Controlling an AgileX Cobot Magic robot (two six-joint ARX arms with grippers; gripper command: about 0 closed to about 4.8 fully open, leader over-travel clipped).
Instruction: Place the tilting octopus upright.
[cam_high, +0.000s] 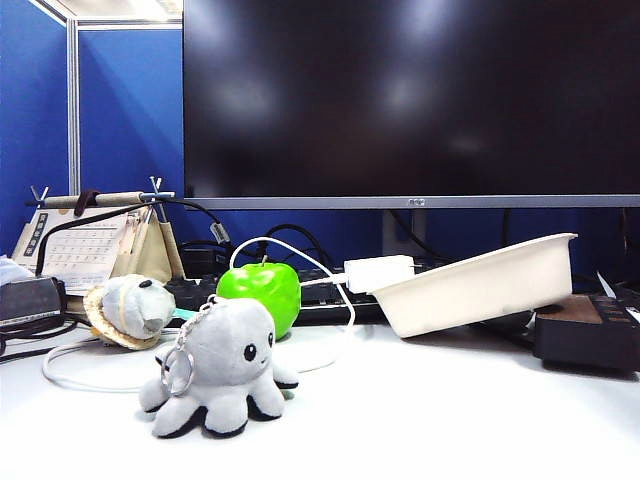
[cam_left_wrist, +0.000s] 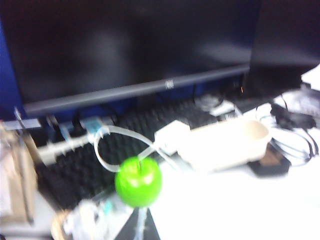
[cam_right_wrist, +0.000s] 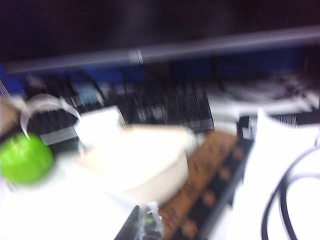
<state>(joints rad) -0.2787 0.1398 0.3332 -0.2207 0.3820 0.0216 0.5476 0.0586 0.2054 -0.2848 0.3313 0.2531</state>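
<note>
There is one octopus (cam_high: 222, 366), and it sits upright on the white table (cam_high: 450, 410) with its round face looking out and its short legs spread under it. One silver keyring (cam_high: 178, 370) hangs on a chain at its side. There is one green apple (cam_high: 261, 291) just behind the octopus, and one other round plush toy (cam_high: 130, 308) with a tan rim near it, lying on its side. There is one white tray (cam_high: 480, 285), tipped up on one end, two big dark monitors (cam_high: 410, 100), one black keyboard (cam_high: 320, 295) under one of them, one small desk calendar (cam_high: 85, 245), and one white cable (cam_high: 300, 260) looping over the apple. Neither arm shows in the exterior view. In the left wrist view the left gripper (cam_left_wrist: 138, 226) is only a dark tip at the edge; its fingers are pressed together and hold nothing. The apple lies just past those fingers, and the tray is farther off to one side. In the right wrist view, which is very blurry, the right gripper (cam_right_wrist: 143, 223) is also closed tight and empty, with the tray just beyond its fingers. The octopus is not seen from either wrist. The table has lots of open white room in front of the octopus and beside it, under the tray's raised end.
</note>
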